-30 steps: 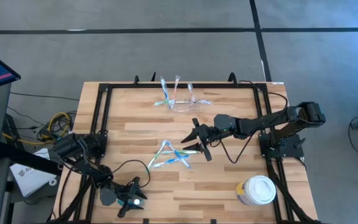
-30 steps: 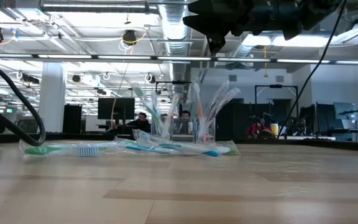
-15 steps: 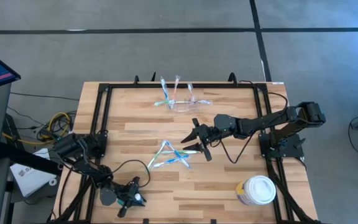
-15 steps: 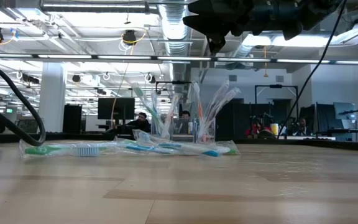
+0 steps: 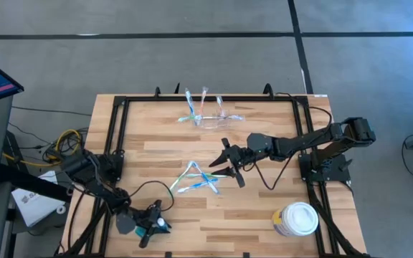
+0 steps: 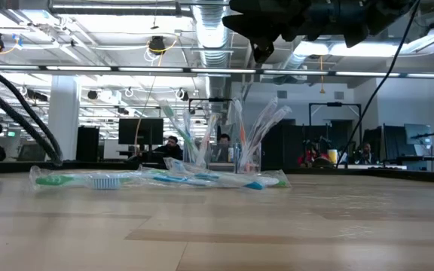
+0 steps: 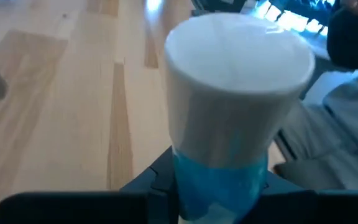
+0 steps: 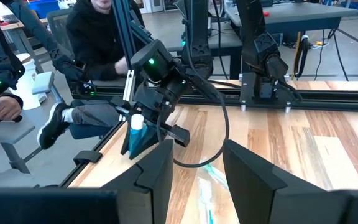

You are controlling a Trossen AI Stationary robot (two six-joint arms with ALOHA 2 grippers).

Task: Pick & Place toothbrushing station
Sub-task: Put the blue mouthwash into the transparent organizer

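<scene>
A pale wooden table (image 5: 264, 215), laid in light and darker planks, is framed by black rails. Blue, teal and white toothbrushes (image 5: 196, 179) are seen at its centre, and at twelve o'clock a clear colourless toothbrushing station (image 5: 210, 118). A white-lidded tub (image 5: 297, 218) with a yellowish wall is shown at five o'clock. A white-capped blue bottle (image 7: 232, 134) is gripped by the black left gripper (image 5: 153, 224). The floor is grey.
</scene>
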